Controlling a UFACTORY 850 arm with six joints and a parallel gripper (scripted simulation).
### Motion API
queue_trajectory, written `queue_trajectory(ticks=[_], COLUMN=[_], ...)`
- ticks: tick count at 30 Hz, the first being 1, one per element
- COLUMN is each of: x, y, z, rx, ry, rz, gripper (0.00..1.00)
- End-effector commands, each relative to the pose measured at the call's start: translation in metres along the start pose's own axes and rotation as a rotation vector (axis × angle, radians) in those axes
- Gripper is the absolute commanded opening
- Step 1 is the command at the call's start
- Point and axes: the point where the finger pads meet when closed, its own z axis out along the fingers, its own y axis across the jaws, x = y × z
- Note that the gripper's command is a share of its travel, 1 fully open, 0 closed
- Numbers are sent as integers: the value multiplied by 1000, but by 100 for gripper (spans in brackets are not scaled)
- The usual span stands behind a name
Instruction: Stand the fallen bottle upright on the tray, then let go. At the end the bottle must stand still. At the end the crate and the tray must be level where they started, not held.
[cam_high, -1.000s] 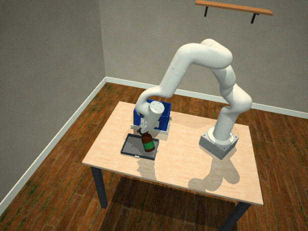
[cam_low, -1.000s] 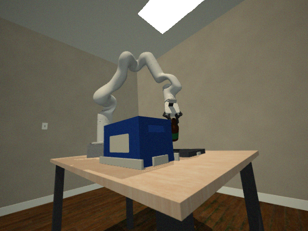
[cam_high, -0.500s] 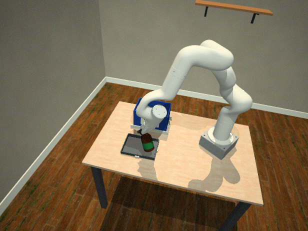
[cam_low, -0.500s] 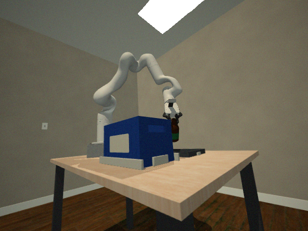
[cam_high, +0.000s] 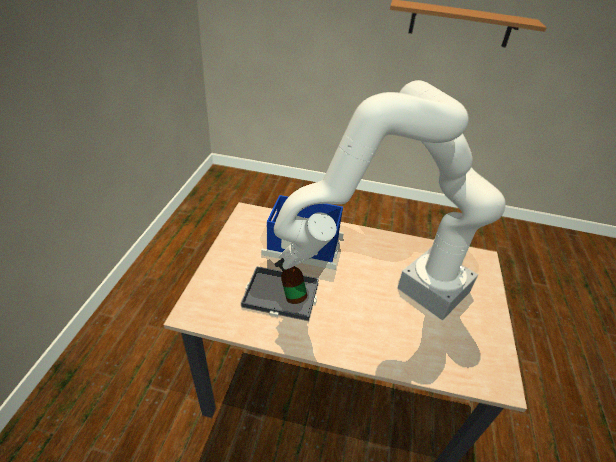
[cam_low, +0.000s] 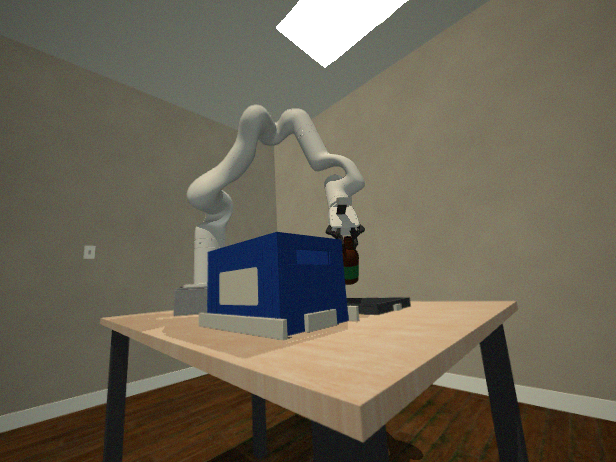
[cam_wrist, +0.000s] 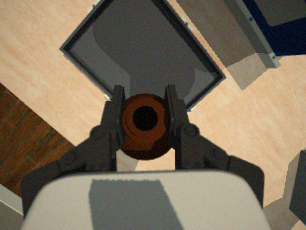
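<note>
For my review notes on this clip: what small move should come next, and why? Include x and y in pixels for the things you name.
Probably lower the hand (cam_high: 281, 266) (cam_low: 346, 234) (cam_wrist: 145, 98) gently, keeping its grip: the bottle (cam_high: 295, 291) (cam_low: 351, 273) (cam_wrist: 145, 145) hangs nearly upright from it, its base visibly above the tray (cam_high: 260, 295) (cam_low: 380, 304) (cam_wrist: 145, 45) in the exterior view, so letting go now would likely drop it.

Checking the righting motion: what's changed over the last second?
Top view: the wrist shifted slightly right and toward the table's near edge; the bottle swung a little closer to upright, its base edging left. Nothing newly gripped or released; the claw kept its hold. Crate and tray unmoved.
</note>
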Motion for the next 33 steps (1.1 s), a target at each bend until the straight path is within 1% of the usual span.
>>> queue_trajectory(ticks=[1,19,33], x=[1,1,0], y=[-1,-1,1], z=[-1,-1,0], rx=[2,0,-7], ry=[1,8,76], rz=[1,1,0], gripper=[0,0,0])
